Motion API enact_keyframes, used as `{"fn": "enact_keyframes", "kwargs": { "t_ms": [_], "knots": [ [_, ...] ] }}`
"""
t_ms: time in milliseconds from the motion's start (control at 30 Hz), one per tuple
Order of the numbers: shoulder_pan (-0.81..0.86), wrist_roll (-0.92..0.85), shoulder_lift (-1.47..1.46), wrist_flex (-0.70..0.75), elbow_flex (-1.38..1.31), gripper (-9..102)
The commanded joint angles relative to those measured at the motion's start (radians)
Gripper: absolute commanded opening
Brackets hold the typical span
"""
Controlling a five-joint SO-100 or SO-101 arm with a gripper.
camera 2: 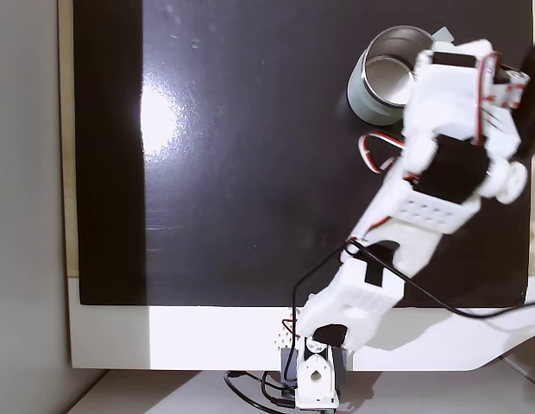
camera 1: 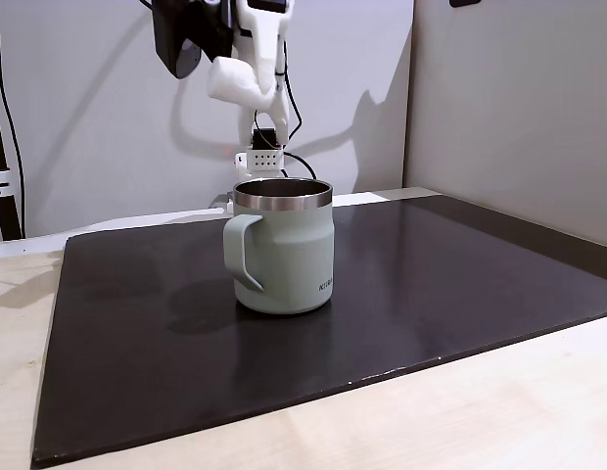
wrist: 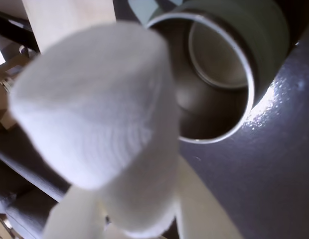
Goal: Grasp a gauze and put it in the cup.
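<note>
The gauze (wrist: 94, 104), a soft white roll, sits close to the lens in the wrist view, pinched between my gripper's (wrist: 97, 119) fingers. Behind it stands the cup (wrist: 274, 40), pale green with a steel rim, its open mouth facing the camera and nothing inside. From the side, in a fixed view, my gripper (camera 1: 247, 83) hangs high above the cup (camera 1: 284, 250) and slightly behind it, shut on the gauze (camera 1: 228, 80). From above, in a fixed view, the arm (camera 2: 440, 172) reaches to the cup (camera 2: 358, 95) at the mat's far right.
The cup stands on a black mat (camera 1: 431, 274) laid over a light wooden table (camera 1: 480, 411). Grey walls close off the back and right. In the fixed view from above, the arm's base (camera 2: 315, 379) sits off the mat's near edge, and cables trail from it.
</note>
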Motion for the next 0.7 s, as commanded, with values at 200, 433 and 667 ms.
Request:
{"fn": "enact_keyframes", "kwargs": {
  "t_ms": [200,433,667],
  "knots": [
    [-0.064,0.032,-0.066,-0.008,-0.084,0],
    [-0.038,0.032,-0.084,-0.005,-0.08,0],
    [-0.023,0.023,-0.1,-0.003,-0.075,24]
  ]
}}
